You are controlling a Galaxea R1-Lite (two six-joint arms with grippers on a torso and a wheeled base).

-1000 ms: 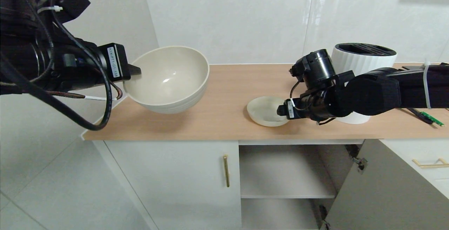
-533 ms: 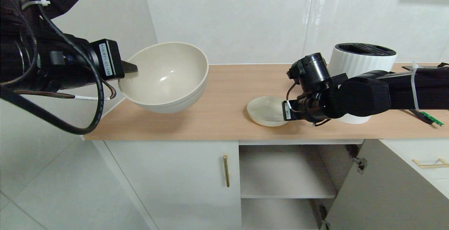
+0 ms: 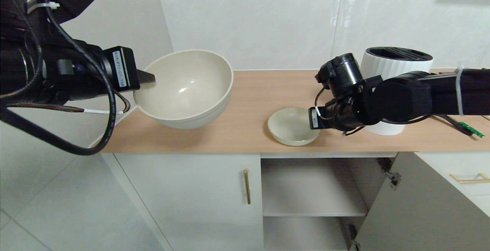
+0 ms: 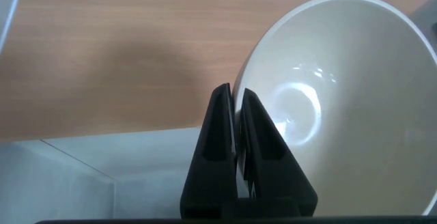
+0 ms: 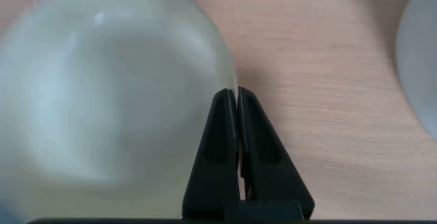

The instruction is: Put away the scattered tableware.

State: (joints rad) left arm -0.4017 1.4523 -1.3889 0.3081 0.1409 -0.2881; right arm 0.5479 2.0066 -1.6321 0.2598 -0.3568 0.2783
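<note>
A large cream bowl (image 3: 187,86) hangs tilted above the left end of the wooden counter (image 3: 249,90), and my left gripper (image 3: 147,78) is shut on its rim. The left wrist view has that gripper (image 4: 236,104) pinching the bowl (image 4: 341,94) at its edge. A small pale translucent dish (image 3: 291,125) is near the counter's front edge, with my right gripper (image 3: 312,118) shut on its right rim. In the right wrist view the gripper (image 5: 237,100) clamps the rim of the dish (image 5: 102,94).
A white ribbed holder with a black slotted top (image 3: 394,67) stands behind my right arm. Below the counter an open cabinet (image 3: 310,189) has bare shelves, its door (image 3: 417,205) swung out to the right. A closed door with a gold handle (image 3: 247,186) is to its left.
My right gripper has pulled the small dish a little toward the counter's front edge and lifted its right side. The left gripper has shifted the large bowl slightly right and down.
</note>
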